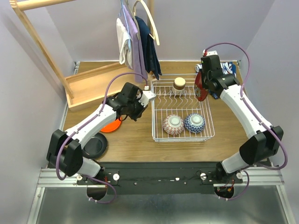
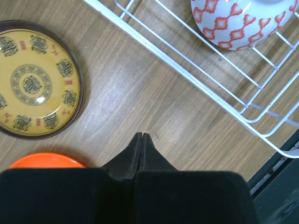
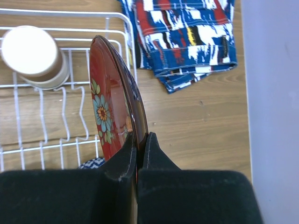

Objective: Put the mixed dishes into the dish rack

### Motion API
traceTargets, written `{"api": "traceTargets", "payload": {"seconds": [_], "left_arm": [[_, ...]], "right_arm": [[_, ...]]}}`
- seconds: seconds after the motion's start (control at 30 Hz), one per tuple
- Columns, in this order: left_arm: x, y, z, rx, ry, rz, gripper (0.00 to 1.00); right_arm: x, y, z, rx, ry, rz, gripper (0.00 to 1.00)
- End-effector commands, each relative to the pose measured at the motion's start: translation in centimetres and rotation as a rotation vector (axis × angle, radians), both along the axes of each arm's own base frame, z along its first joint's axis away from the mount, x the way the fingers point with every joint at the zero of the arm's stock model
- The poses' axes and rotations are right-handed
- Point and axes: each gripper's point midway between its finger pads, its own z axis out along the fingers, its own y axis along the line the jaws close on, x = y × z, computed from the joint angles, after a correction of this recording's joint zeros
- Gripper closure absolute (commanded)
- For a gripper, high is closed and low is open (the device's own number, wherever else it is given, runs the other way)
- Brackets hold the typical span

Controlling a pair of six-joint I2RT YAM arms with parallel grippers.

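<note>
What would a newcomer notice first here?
The red floral round plate, gripped on edge by the right end effector at the far right corner of the white wire dish rack. Next, the pink-patterned bowl and blue-patterned bowl side by side in the rack's near end.

Place: robot lab, staged as a home;
Walls: table [image 1: 135, 140] is boxed in by lilac panels [image 1: 28, 93];
Mounting: 2 arms [image 1: 93, 123] are bolted to a metal rail [image 1: 56, 176];
Props: clothes [image 1: 135, 42] are hung on a wooden frame [image 1: 88, 88]
</note>
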Motion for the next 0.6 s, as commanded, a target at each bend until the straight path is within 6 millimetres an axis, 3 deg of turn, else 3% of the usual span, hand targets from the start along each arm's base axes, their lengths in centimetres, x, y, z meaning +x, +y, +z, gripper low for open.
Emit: {"api": "traceTargets", "payload": {"seconds": [0.0,0.37,0.57], "left_arm": [[-0.3,-1.9,0.5,-0.065,0.004,-0.035,1.00],[-1.3,-1.1,0.2,-0.051,0.012,-0.036,1.00],[-1.8,-0.3,0.5,-0.036,-0.011,-0.031,1.00]], "right_arm": [[1.1,-1.4,1.8,-0.036,-0.072,-0.106,0.99],[2.5,0.0,-2.0,-0.003,0.006,-0.101,0.99],[2.9,0.5,-5.5,-0.015,0.095,-0.109,1.00]]}}
